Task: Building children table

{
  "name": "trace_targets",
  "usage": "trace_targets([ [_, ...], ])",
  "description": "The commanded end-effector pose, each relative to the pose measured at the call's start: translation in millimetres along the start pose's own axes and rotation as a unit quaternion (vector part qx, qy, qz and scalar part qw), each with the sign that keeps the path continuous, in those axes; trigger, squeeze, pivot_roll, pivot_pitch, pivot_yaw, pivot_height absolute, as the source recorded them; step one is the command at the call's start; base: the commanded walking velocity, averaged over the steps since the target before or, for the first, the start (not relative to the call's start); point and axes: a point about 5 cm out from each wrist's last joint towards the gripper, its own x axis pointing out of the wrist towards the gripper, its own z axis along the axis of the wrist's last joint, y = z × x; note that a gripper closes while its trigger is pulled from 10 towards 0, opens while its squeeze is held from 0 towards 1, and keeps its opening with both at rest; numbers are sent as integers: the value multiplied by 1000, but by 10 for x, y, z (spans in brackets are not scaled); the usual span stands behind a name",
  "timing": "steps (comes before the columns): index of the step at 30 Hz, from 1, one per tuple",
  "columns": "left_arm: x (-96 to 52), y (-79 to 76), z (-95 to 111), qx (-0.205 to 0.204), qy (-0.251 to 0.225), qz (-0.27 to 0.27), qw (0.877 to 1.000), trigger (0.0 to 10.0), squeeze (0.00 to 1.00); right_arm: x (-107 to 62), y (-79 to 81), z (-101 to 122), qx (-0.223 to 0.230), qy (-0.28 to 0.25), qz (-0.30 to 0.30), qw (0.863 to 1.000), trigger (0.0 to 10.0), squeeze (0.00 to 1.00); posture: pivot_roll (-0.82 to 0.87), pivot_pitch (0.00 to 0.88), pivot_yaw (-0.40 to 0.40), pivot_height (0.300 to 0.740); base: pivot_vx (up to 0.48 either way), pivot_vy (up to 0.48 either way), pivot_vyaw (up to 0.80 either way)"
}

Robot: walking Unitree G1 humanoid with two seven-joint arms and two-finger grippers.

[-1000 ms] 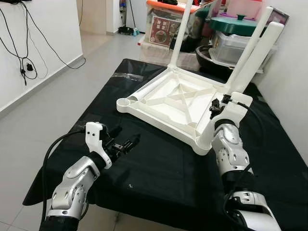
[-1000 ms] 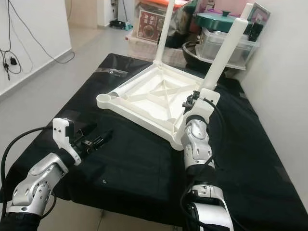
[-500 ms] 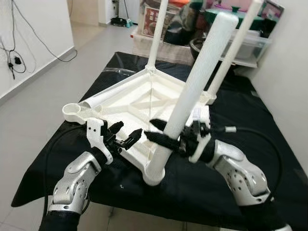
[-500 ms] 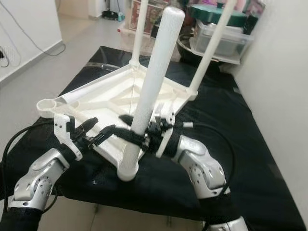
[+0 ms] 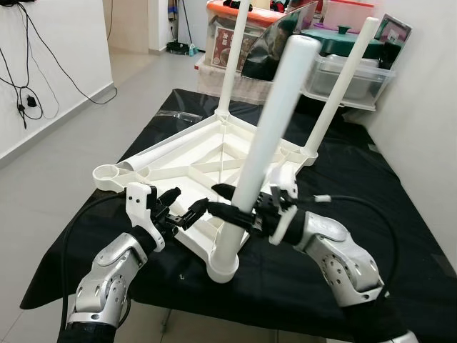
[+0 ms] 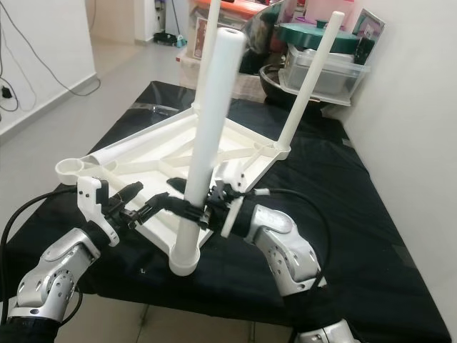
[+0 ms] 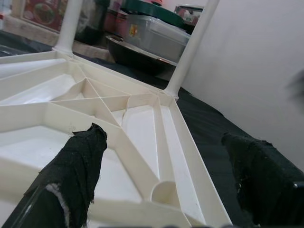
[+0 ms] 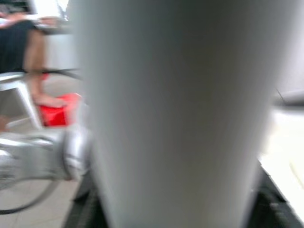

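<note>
1. The right gripper (image 5: 232, 211) has its two black fingers closed around the lower part of a white table leg (image 5: 265, 146); the leg stands nearly upright, tilted a little, with its foot in the near corner socket (image 5: 223, 268) of the upturned tabletop (image 5: 196, 161); in the right wrist view the leg (image 8: 175, 114) is a blurred white column right up against the camera.
2. The left gripper (image 5: 187, 209) hovers just beside that leg, near the tabletop's near edge; its fingers (image 7: 78, 161) are spread apart with nothing between them, and the left wrist view looks past them along the ribbed underside of the tabletop (image 7: 137, 123).
3. The tabletop lies upside down on a black cloth (image 5: 343, 236) that covers the work surface; two more legs, a far leg (image 5: 235, 57) and a right-hand leg (image 5: 341, 86), stand in their corner sockets; the left corner socket (image 5: 107, 171) is an open ring with no leg in it.
4. Behind the cloth sit plastic storage boxes (image 5: 346, 71) and a dark-green lid (image 5: 343, 36); black cables (image 5: 28, 100) hang on the white wall to the left, above a grey tiled floor (image 5: 64, 150).
</note>
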Motion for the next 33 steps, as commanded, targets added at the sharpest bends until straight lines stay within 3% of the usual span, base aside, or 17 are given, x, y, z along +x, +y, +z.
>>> trace_targets([
  [1,-19,-3,-12,2,8,-4,1000,10000,0,-122,-179,-75,21,10,-79,997,10000,1000,80,0,-129,740,0,0,0],
  [3,-24,-1,-13,2,8,-3,1000,10000,0,-173,-252,-12,25,-20,-120,992,10000,1000,77,0,-128,740,0,0,0],
  [4,-27,0,-13,3,8,-3,1000,10000,0,-196,-282,31,16,-31,-149,988,10000,0,77,0,-128,740,0,0,0],
  [6,-33,2,-13,3,8,-2,1000,10000,0,-210,-296,55,11,-37,-167,985,10000,0,73,0,-125,740,0,0,0],
  [7,-45,11,-7,5,7,3,1000,10000,0,-286,-420,165,2,-72,-296,952,10000,0,70,0,-125,740,0,0,0],
  [8,-45,11,-7,5,7,3,1000,10000,0,-286,-420,165,2,-72,-296,952,10000,0,70,0,-125,740,0,0,0],
  [10,-53,23,3,8,3,10,1000,10000,0,-402,-520,201,1,-84,-420,903,10000,0,64,0,-122,740,0,0,0],
  [11,-55,26,6,9,2,12,1000,10000,0,-423,-535,201,1,-83,-444,892,10000,0,64,0,-122,740,0,0,0],
  [12,-55,29,8,10,1,15,1000,10000,0,-530,-592,128,17,-68,-512,856,10000,0,61,0,-120,740,0,0,0],
  [13,-55,29,8,10,1,15,1000,10000,0,-530,-592,128,17,-68,-512,856,10000,0,61,0,-120,740,0,0,0],
  [15,-55,32,9,10,-1,18,1000,10000,0,-652,-642,30,36,-47,-581,812,10000,0,61,0,-120,740,0,0,0],
  [16,-55,33,9,10,-2,18,1000,10000,0,-677,-651,9,40,-43,-594,802,10000,0,61,0,-120,740,0,0,0],
  [18,-48,34,8,10,-1,18,1000,10000,0,-730,-662,-36,32,-44,-613,788,10000,0,64,0,-120,740,0,0,0],
  [22,-40,35,6,10,-1,17,1000,10000,0,-734,-695,-32,30,-46,-621,782,10000,0,62,0,-117,740,0,0,0],
  [27,-19,26,2,9,-2,17,1000,10000,0,-581,-773,71,24,-50,-633,772,10000,0,67,0,-127,740,0,0,0],
  [32,-21,25,2,9,-4,20,1000,10000,0,-537,-781,98,17,-55,-648,760,10000,0,73,0,-134,740,0,0,0],
  [33,-22,25,3,9,-4,20,1000,10000,0,-520,-775,120,8,-67,-647,759,1961,0,74,0,-134,740,0,0,0],
])
